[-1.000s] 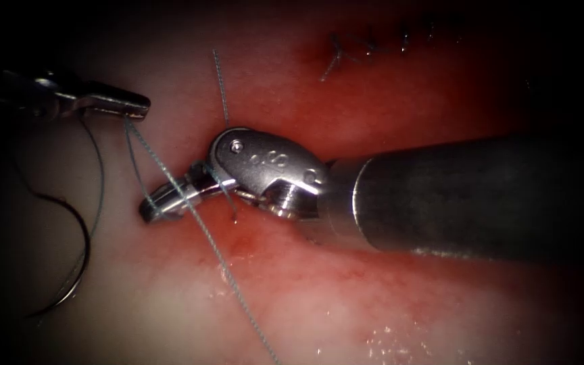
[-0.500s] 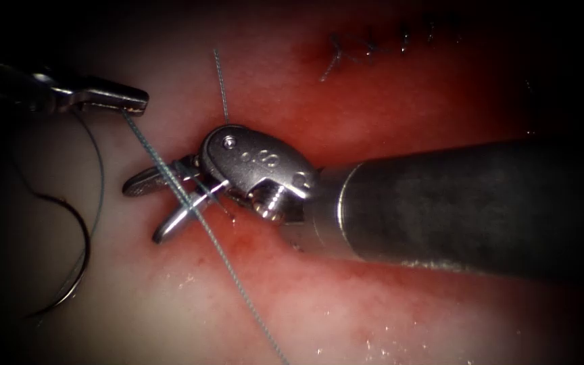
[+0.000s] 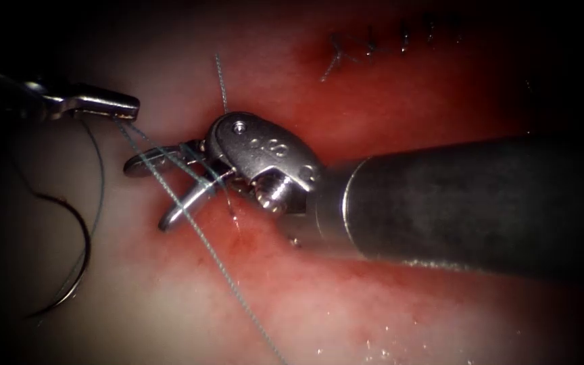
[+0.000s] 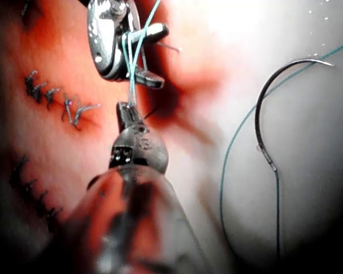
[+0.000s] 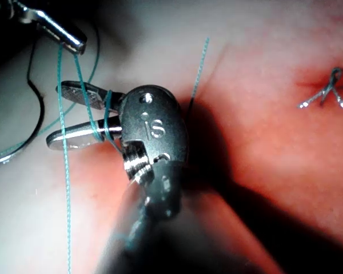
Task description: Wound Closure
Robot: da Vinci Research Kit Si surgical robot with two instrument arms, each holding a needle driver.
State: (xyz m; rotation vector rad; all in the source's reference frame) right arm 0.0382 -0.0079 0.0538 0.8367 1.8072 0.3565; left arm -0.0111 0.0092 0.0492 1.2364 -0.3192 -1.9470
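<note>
1. The tissue (image 3: 170,304) lies pale toward the endoscope view's left and reddened with red fluid (image 3: 386,108) across the middle and right; a row of dark finished stitches (image 3: 373,47) runs along the closed cut at the upper right.
2. The right tool (image 3: 153,192) comes in from the right on a thick shaft, its two fingers (image 3: 144,163) spread apart and gripping nothing. Thread is wound around them close to the wrist joint.
3. The left tool (image 3: 119,108) reaches in from the upper left, its fingers pressed together and clamped on the thread right at their tip.
4. The needle (image 3: 79,250) lies free on the pale tissue at the far left, well apart from both tools, held by neither and not in the tissue; the left wrist view shows its whole curve resting flat.
5. The thread (image 3: 224,263) runs from the left tool's tip down and to the right across the right tool's spread fingers and on over the tissue. A thinner strand hangs from the left tool toward the needle.
6. A short thread end (image 3: 221,81) stands up just above the right tool's wrist.
</note>
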